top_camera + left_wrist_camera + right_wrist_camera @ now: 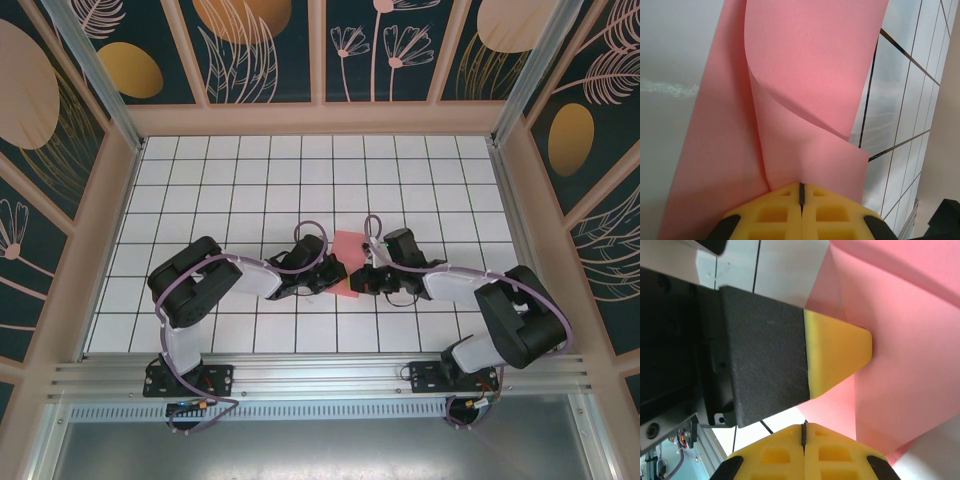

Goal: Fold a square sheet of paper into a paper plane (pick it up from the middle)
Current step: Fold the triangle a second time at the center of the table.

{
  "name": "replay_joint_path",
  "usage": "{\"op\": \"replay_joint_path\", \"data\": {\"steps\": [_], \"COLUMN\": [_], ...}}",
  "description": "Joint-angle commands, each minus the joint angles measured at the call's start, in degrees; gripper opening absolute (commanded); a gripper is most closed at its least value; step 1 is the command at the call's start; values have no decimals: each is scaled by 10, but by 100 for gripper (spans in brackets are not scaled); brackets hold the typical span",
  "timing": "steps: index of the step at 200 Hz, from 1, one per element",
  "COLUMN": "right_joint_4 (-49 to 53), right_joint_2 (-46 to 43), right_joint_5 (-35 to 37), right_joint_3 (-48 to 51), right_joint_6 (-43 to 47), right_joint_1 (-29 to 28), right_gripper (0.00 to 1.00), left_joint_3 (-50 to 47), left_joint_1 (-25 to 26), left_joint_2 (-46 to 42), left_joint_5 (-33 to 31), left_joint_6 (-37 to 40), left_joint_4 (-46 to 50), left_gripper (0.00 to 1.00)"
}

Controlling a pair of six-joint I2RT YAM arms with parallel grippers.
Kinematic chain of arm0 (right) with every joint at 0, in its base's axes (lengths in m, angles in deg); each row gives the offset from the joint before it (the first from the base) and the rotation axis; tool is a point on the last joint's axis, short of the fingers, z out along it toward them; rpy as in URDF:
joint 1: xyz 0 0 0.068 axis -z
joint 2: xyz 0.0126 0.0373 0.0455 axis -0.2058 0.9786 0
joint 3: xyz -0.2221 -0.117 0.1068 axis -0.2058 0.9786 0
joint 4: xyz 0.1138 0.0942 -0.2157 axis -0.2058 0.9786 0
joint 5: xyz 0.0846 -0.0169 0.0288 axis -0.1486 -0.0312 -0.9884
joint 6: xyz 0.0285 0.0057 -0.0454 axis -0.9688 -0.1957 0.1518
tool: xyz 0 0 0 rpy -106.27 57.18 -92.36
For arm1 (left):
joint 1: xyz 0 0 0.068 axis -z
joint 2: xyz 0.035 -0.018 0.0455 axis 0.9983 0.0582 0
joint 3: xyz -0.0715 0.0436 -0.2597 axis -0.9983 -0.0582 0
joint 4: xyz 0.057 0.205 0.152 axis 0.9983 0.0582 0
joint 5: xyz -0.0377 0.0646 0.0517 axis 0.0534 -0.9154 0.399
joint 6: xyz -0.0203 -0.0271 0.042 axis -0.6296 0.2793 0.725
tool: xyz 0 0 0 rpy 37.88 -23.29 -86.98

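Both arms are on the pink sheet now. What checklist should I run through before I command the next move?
1. Left gripper shut on the square sheet of paper: ok.
2. Right gripper shut, paper running into its tips: ok.
3. Sheet flat between the two grips: not ok, one layer curls over another.
4. Sharp crease pressed in: not ok, the bend is soft and rounded.
5. Clearance between the two grippers: cannot tell, they sit very close in the top view.
6. Sheet lifted off the table: cannot tell.

Overhead rear view down onto table (pixel 250 170); both wrist views close against the same pink paper (pixel 805 60)
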Motion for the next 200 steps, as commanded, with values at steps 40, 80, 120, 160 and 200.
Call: {"op": "replay_joint_path", "data": {"steps": [40, 80, 120, 160, 200], "right_joint_4": [33, 50, 54, 67, 94], "right_joint_2": [28, 37, 48, 66, 44], "right_joint_5": [26, 41, 40, 49, 54], "right_joint_3": [-22, -21, -16, -19, -27], "right_joint_6": [16, 24, 28, 39, 46], "right_joint_1": [-5, -4, -4, -4, -3], "right_gripper": [3, 4, 4, 5, 5], "left_joint_3": [-19, -20, -23, -23, -32], "left_joint_1": [5, 5, 4, 5, 5], "left_joint_2": [14, 17, 18, 20, 13], "left_joint_5": [-10, -9, -10, -11, -22], "left_joint_6": [-6, -4, -4, -5, -7], "left_joint_4": [39, 39, 38, 38, 38], "left_gripper": [7, 7, 8, 7, 7]}}
